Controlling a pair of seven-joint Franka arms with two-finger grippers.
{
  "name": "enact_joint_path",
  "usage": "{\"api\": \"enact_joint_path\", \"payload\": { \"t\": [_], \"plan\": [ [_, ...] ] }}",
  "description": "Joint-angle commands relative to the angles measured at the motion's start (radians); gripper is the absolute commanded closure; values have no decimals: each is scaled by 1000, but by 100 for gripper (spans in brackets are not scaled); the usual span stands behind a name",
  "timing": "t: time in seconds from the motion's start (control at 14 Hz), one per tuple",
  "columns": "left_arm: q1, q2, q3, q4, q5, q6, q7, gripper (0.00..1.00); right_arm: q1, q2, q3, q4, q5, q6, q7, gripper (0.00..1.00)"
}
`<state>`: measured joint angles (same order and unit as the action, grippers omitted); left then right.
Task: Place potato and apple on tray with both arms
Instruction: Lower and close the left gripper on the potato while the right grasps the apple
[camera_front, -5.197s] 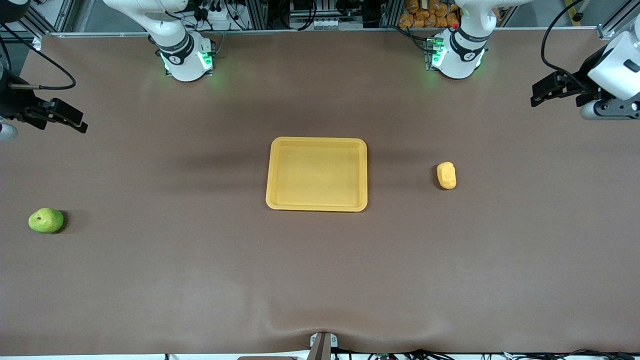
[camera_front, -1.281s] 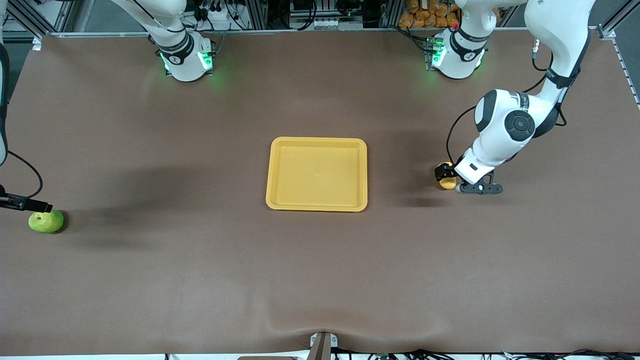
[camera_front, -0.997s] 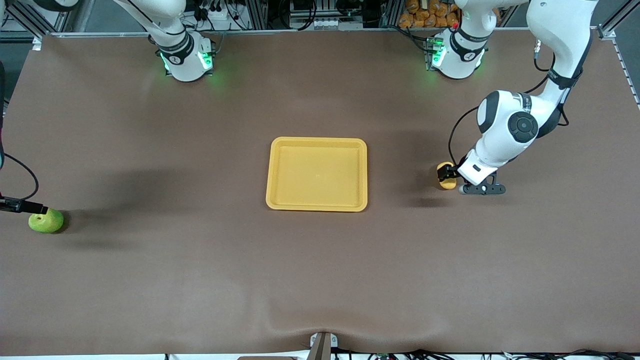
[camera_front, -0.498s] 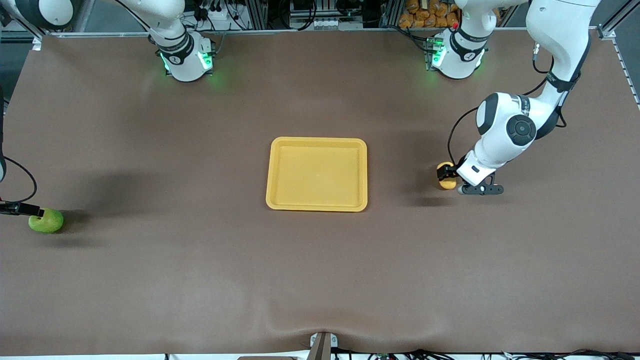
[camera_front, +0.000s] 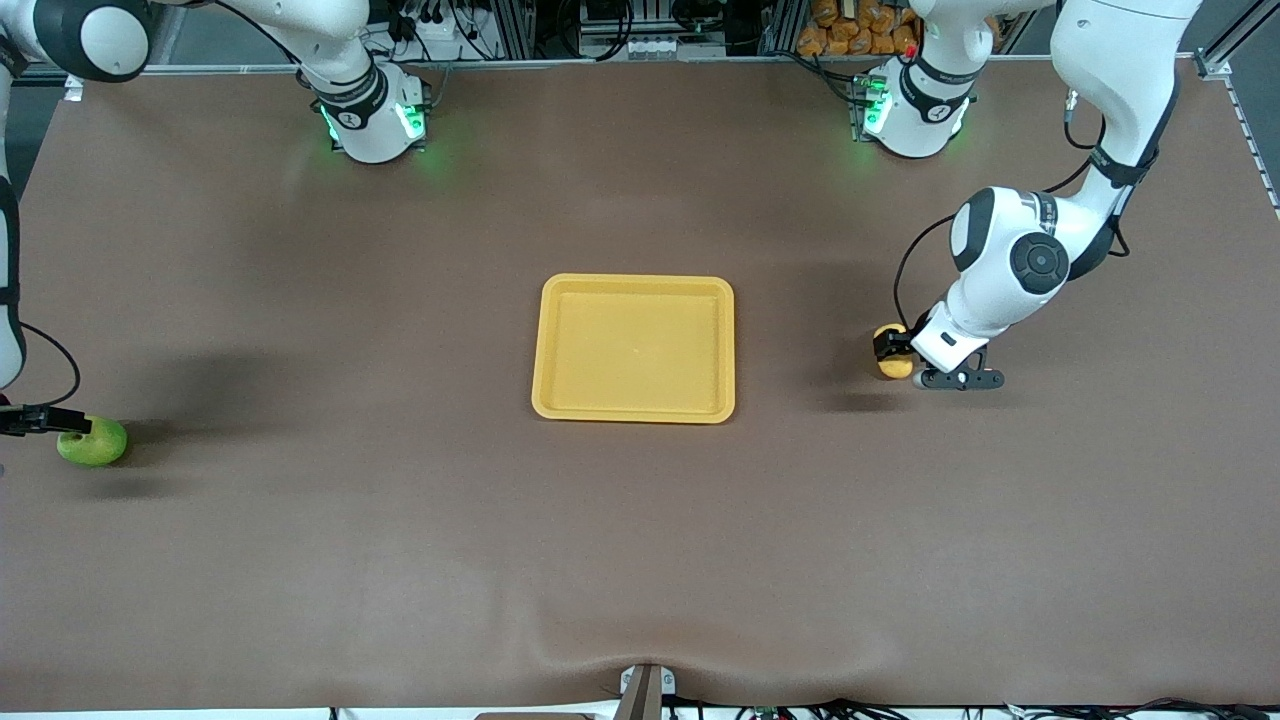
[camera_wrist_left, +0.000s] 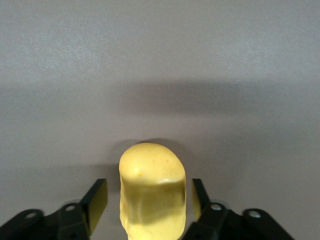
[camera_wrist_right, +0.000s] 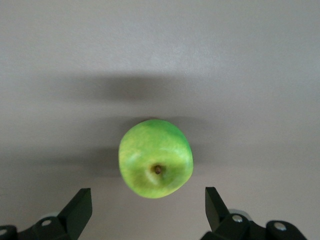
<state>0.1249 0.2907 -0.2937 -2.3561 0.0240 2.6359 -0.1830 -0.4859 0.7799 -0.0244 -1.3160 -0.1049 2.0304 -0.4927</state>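
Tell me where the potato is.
The potato lies on the table toward the left arm's end, beside the tray, between the left gripper's fingers, which stand a little off its sides.

- The potato (camera_wrist_left: 152, 192) is plain yellow, faintly speckled.
- The apple (camera_wrist_right: 155, 158) is bright green with yellowish patches and a dark stem dimple.
- The tray (camera_front: 634, 408) is yellow-orange throughout.
- The table (camera_front: 400, 560) is dull brown.
- The 2 arm bases glow green; the arms are white with black caps.
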Motion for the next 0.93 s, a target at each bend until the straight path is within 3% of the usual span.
{"api": "enact_joint_path", "payload": {
  "t": [0.0, 0.5, 0.57, 0.85],
  "plan": [
    [4, 13, -2, -5, 20, 21, -18, 36, -37, 93, 20, 116, -15, -22, -17, 0],
    [-2, 15, -4, 1, 20, 21, -15, 80, -39, 131, 23, 139, 28, -41, 120, 0],
    [-2, 12, -5, 3, 20, 21, -12, 81, -46, 137, 20, 138, 92, -39, 128, 0],
    [-4, 4, -12, 20, 20, 13, -16, 80, -53, 139, 20, 133, 106, -35, 125, 0]
  ]
}}
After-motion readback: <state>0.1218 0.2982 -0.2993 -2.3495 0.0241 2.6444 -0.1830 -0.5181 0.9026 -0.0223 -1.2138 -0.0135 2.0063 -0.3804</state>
